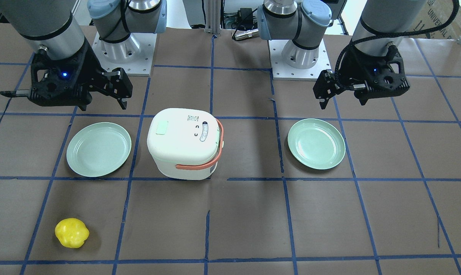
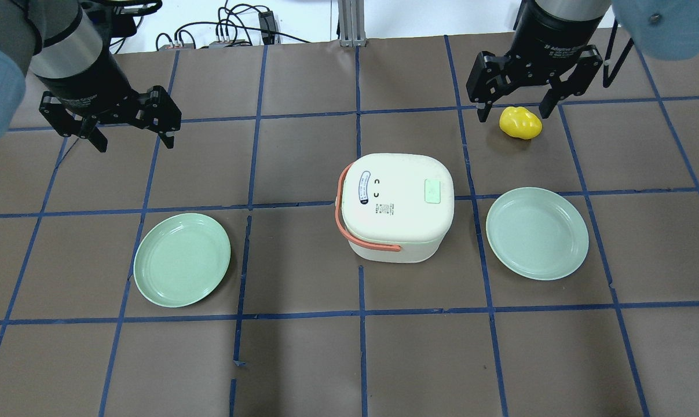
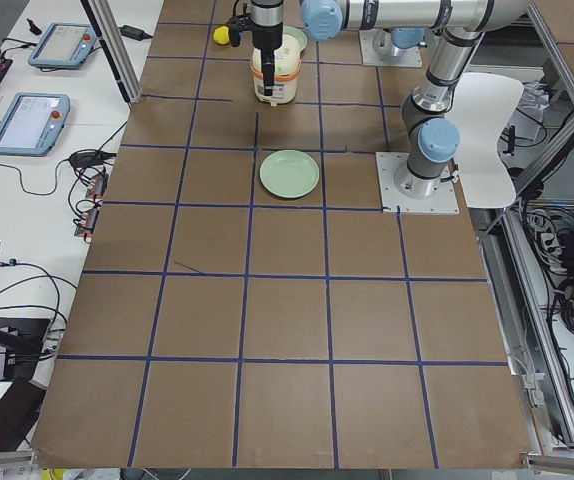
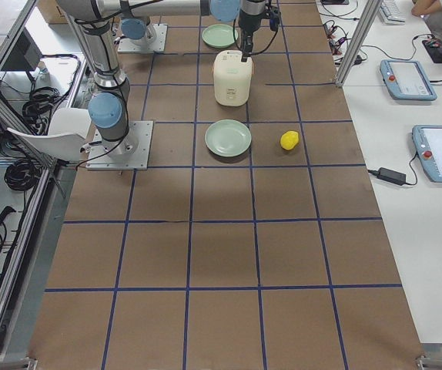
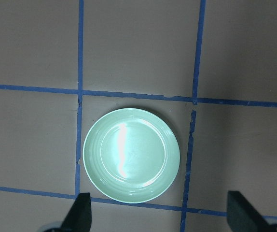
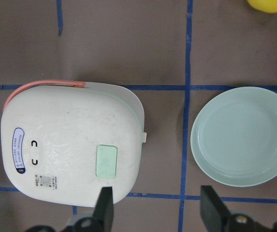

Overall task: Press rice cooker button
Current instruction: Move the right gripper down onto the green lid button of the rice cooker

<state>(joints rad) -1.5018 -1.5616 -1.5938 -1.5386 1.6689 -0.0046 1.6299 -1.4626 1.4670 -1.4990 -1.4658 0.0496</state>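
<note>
The white rice cooker with an orange handle stands mid-table, lid shut. Its pale green button is on top of the lid, also seen in the front view and the right wrist view. My right gripper is open and empty, high above the table beyond the cooker's right side. In the right wrist view one finger overlaps the cooker's near right corner. My left gripper is open and empty, far left of the cooker, above a green plate.
A green plate lies left of the cooker and another lies right of it. A yellow pepper lies on the table at the far right, beyond my right gripper. Blue tape lines grid the brown table.
</note>
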